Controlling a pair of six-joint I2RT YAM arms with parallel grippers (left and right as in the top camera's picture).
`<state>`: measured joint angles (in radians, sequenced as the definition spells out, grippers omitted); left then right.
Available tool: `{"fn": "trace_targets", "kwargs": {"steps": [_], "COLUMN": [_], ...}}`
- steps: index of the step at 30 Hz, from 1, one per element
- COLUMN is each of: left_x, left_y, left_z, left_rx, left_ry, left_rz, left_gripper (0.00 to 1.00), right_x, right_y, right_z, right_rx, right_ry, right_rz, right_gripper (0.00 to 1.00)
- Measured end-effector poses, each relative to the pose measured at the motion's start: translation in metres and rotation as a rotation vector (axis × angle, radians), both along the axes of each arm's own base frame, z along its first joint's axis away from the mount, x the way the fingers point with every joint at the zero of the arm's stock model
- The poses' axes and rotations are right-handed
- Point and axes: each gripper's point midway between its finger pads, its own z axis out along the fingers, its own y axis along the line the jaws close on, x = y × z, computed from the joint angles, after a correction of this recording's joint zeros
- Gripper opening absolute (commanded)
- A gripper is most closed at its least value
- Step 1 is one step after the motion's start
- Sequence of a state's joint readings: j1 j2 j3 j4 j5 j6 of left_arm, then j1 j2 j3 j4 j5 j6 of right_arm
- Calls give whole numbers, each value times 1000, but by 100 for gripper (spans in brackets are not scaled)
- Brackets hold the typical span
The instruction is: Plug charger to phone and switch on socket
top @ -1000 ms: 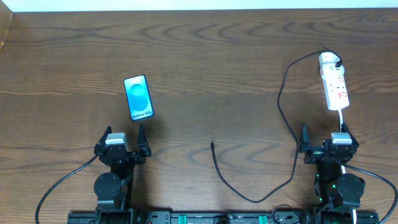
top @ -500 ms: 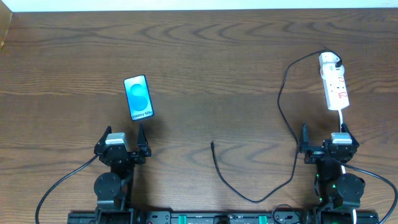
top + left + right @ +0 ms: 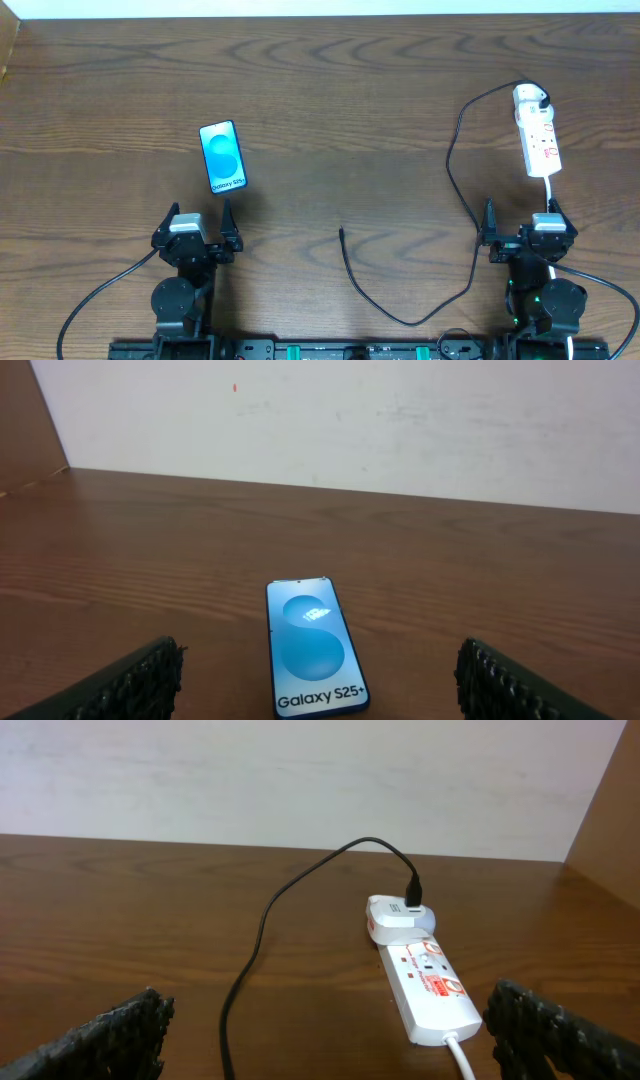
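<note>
The phone (image 3: 222, 157) lies face up on the wooden table at the left, blue screen lit; it also shows in the left wrist view (image 3: 311, 647), just ahead of my open, empty left gripper (image 3: 197, 228). The white socket strip (image 3: 537, 140) lies at the far right, with a white plug at its far end; the right wrist view shows it too (image 3: 426, 984). The black charger cable (image 3: 455, 180) runs from that plug down to a loose connector tip (image 3: 342, 233) at the table's middle. My right gripper (image 3: 518, 228) is open and empty, just short of the strip.
A white wall (image 3: 350, 420) stands behind the table's far edge. A brown board (image 3: 610, 830) rises at the right side. The strip's white cord (image 3: 460, 1055) runs back toward the right arm.
</note>
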<state>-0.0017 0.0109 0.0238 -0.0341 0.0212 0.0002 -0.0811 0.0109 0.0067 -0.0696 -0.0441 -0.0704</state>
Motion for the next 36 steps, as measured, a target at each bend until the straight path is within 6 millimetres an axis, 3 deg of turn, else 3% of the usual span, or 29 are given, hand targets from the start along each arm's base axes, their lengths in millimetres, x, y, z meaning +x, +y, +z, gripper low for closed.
{"fn": "trace_targets", "kwargs": {"steps": [8, 12, 17, 27, 31, 36], "left_x": [-4, -3, 15, 56, 80, 101], "left_y": [0, 0, 0, 0, 0, 0], "left_z": [10, 45, 86, 126, 127, 96], "left_rx": [0, 0, 0, -64, -79, -136], "left_ry": [31, 30, 128, 442, 599, 841], "left_rz": [1, 1, 1, 23, 35, 81], "left_gripper": [87, 87, 87, 87, 87, 88], "right_x": [0, 0, 0, 0, 0, 0], "right_y": [0, 0, -1, -1, -2, -2], "right_z": [0, 0, 0, 0, 0, 0], "right_rx": [0, 0, -1, -1, -1, -1], "right_ry": [0, 0, 0, 1, 0, 1], "right_rz": [0, -1, -4, -8, -10, -11], "right_gripper": [99, 99, 99, 99, 99, 99]}}
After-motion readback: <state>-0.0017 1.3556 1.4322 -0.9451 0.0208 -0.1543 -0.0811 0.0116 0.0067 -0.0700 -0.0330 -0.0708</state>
